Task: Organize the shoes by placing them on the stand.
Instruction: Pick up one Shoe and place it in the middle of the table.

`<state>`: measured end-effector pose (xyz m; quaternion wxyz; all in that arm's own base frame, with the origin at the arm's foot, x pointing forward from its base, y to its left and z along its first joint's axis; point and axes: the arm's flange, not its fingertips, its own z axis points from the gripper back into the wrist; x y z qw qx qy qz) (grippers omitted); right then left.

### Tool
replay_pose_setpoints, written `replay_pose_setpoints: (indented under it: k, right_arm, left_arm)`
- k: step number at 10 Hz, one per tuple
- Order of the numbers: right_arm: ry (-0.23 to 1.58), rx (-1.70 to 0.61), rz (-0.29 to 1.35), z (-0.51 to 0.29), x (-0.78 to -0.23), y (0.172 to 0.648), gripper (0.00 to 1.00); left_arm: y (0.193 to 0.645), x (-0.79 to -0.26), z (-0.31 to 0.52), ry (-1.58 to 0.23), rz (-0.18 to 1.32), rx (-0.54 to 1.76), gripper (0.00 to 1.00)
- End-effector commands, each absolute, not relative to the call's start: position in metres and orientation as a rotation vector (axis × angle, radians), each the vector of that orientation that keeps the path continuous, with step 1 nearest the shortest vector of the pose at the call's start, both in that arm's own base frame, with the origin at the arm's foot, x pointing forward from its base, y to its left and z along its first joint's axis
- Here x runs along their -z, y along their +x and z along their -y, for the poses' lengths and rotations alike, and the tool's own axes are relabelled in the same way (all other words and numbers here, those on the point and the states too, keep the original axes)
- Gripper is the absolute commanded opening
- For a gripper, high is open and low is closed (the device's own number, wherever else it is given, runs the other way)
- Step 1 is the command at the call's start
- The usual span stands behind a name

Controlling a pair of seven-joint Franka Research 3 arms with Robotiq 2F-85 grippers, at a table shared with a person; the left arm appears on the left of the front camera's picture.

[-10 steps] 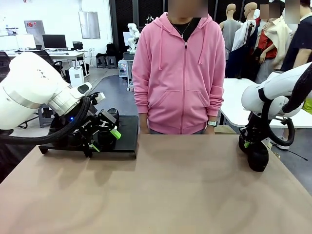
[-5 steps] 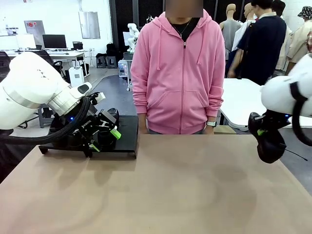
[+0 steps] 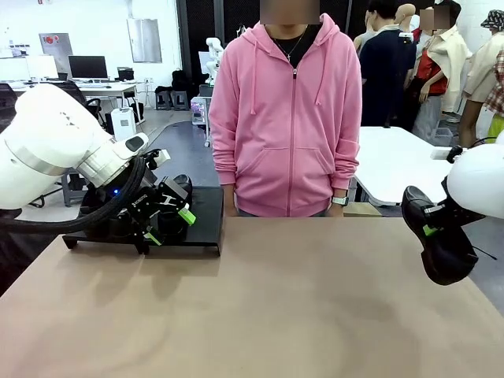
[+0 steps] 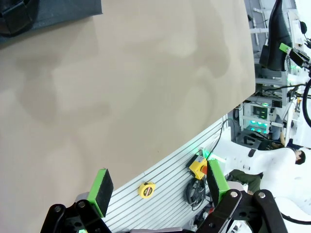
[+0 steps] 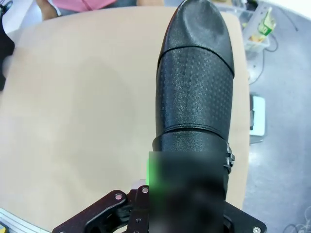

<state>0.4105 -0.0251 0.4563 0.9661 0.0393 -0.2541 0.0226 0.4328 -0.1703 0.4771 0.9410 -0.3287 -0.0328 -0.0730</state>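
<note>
At the lower middle of the right wrist view, a blurred patch covered the heel of the shoe [image 5: 194, 97] and the jaws of the right gripper [image 5: 187, 194] around it. In the front view, the left arm hid part of the stand [image 3: 203, 224] at middle left, and a black shoe could be seen on it behind the gripper. The frame's right edge cut off the right arm.

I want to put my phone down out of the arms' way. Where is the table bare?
The table is bare across its middle and near side, from the stand to the right edge. It is crowded at the far left, where the left gripper sits over the stand, and the right gripper carries a shoe above the right edge.
</note>
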Motion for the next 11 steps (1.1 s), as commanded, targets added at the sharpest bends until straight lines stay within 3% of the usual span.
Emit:
replay_pose_setpoints:
  k: [1, 3, 4, 5, 6, 7, 8, 11]
  right_arm:
    - [0.06, -0.036, 0.521, 0.023, -0.464, 0.421, 0.0]
    - [0.129, -0.086, 0.5, 0.007, -0.454, 0.413, 0.0]
    - [0.163, -0.154, 0.559, -0.041, -0.473, 0.409, 0.0]
    - [0.068, -0.164, 0.564, -0.087, -0.488, 0.402, 0.0]
    - [0.136, -0.251, 0.544, -0.128, -0.499, 0.394, 0.0]
    - [0.196, -0.274, 0.445, -0.161, -0.502, 0.39, 0.0]
    - [0.112, -0.2, 0.244, -0.206, -0.498, 0.383, 0.0]
    - [-0.049, -0.272, 0.011, -0.303, -0.468, 0.349, 0.0]
  left_arm:
    - [0.431, -0.477, 0.167, -0.668, 0.066, 0.16, 1.0]
    - [0.431, -0.477, 0.167, -0.668, 0.066, 0.16, 1.0]
    - [0.431, -0.477, 0.167, -0.668, 0.066, 0.16, 1.0]
    - [0.431, -0.477, 0.167, -0.668, 0.066, 0.16, 1.0]
    - [0.431, -0.477, 0.167, -0.668, 0.066, 0.16, 1.0]
    - [0.431, -0.477, 0.167, -0.668, 0.066, 0.16, 1.0]
    - [0.431, -0.477, 0.167, -0.668, 0.066, 0.16, 1.0]
    - [0.431, -0.477, 0.167, -0.668, 0.066, 0.16, 1.0]
